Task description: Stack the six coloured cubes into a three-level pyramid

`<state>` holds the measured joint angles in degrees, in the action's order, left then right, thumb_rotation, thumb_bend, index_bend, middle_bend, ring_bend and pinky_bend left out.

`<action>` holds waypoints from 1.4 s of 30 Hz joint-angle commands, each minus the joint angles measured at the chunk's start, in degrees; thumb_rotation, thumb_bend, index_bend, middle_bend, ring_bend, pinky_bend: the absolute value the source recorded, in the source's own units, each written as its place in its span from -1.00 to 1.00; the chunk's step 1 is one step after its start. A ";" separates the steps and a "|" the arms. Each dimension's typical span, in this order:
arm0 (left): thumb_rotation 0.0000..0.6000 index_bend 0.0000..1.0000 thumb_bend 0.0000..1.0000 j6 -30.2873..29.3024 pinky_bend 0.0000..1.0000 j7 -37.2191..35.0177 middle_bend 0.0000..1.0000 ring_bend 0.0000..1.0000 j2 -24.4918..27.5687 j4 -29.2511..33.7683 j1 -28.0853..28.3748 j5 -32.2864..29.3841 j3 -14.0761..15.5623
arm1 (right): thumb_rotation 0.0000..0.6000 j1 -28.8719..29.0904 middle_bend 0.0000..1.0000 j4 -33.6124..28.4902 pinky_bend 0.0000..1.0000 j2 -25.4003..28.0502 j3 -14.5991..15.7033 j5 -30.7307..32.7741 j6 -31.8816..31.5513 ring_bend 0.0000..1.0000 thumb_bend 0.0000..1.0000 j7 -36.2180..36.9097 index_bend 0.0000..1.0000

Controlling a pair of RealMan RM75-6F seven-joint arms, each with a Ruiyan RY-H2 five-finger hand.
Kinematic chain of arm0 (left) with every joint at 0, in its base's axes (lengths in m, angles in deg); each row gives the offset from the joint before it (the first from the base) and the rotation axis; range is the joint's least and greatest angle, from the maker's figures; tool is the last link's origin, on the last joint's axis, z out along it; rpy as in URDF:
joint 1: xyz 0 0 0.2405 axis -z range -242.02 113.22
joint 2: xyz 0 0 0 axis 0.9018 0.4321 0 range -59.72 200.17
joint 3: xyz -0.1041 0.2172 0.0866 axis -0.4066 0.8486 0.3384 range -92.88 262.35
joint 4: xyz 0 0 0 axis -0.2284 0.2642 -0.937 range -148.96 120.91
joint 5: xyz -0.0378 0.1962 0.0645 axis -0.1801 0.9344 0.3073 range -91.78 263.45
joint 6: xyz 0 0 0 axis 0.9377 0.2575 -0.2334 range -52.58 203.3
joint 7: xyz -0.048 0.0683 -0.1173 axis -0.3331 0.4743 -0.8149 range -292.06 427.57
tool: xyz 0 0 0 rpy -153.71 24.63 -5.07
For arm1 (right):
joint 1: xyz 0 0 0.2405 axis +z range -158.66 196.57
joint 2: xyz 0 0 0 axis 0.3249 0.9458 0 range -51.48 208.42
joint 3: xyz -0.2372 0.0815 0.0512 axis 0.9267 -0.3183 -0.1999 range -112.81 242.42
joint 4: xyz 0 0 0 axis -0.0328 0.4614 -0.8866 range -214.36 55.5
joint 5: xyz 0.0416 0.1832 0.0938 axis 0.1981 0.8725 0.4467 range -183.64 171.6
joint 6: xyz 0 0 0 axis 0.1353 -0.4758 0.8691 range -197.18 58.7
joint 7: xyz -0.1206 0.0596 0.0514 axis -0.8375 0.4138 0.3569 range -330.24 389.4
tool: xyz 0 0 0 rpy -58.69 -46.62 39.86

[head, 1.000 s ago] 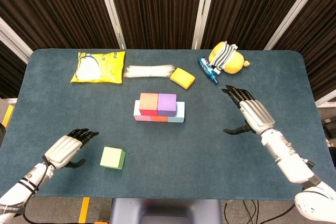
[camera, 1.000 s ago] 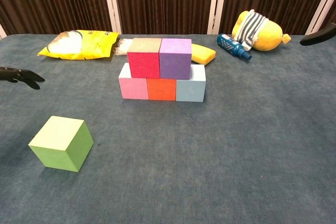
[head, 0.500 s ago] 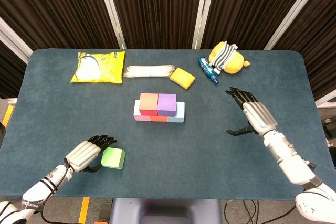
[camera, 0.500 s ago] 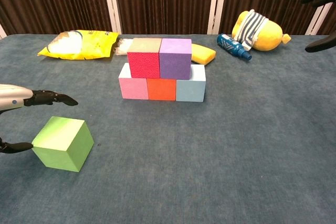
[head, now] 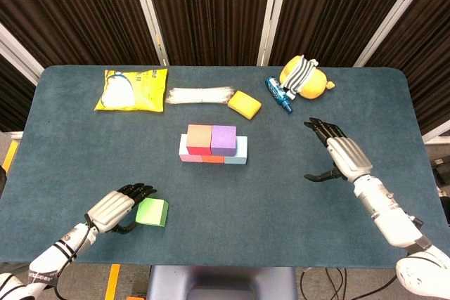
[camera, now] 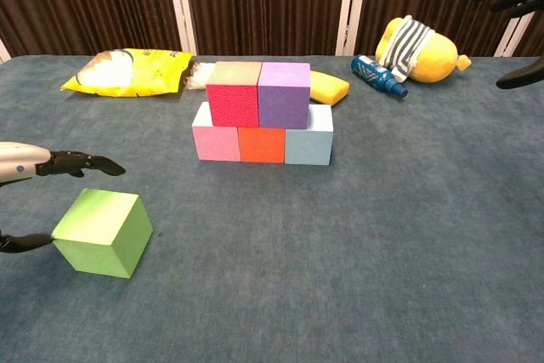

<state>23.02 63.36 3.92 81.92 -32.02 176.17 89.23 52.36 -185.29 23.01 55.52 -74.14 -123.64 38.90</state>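
Green cube (head: 152, 212) now sits just right of the left hand (head: 116, 210), which has swept in within a second, fingers spread around it but not yet gripping, ready to crown the stack (head: 213, 145); right hand (head: 340, 155) idles open.

Blue table (head: 281, 194), green cube (head: 152, 212) atop.
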 commanded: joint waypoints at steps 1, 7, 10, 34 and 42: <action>1.00 -1.00 -0.33 -0.53 -0.70 -0.74 -0.90 -0.97 0.57 0.42 -0.25 0.10 0.18 | 1.00 -0.05 -0.81 0.18 -0.82 -0.11 -0.11 0.02 0.19 -1.00 -0.62 0.03 -0.76; 1.00 -1.00 -0.33 -0.87 -0.70 -1.48 -0.90 -0.96 0.61 0.82 -0.46 0.44 0.71 | 1.00 -0.08 -0.81 0.66 -0.82 -0.37 -0.46 -0.10 0.71 -1.00 -0.62 0.32 -0.76; 1.00 -1.00 -0.33 -0.35 -0.70 -1.87 -0.89 -0.96 -0.61 -0.01 -0.14 0.40 0.64 | 1.00 -0.22 -0.81 0.89 -0.82 -0.50 -0.58 -0.15 0.76 -1.00 -0.62 0.45 -0.76; 1.00 -0.39 -0.34 -9.67 -0.08 -14.49 -0.20 -0.28 0.48 1.89 0.98 -3.99 -9.95 | 1.00 -3.63 -0.81 0.63 -0.82 1.55 -1.27 -1.78 -1.89 -1.00 -0.62 3.64 -0.76; 1.00 -0.42 -0.34 -4.41 -0.09 -18.48 -0.25 -0.34 4.86 4.26 7.85 -14.23 -20.68 | 1.00 -6.29 -0.81 -0.03 -0.82 3.63 -1.03 -3.11 -4.49 -1.00 -0.62 5.49 -0.76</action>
<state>16.73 45.71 7.78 85.60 -26.33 164.45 70.95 46.19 -185.23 26.53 54.48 -77.14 -128.03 44.26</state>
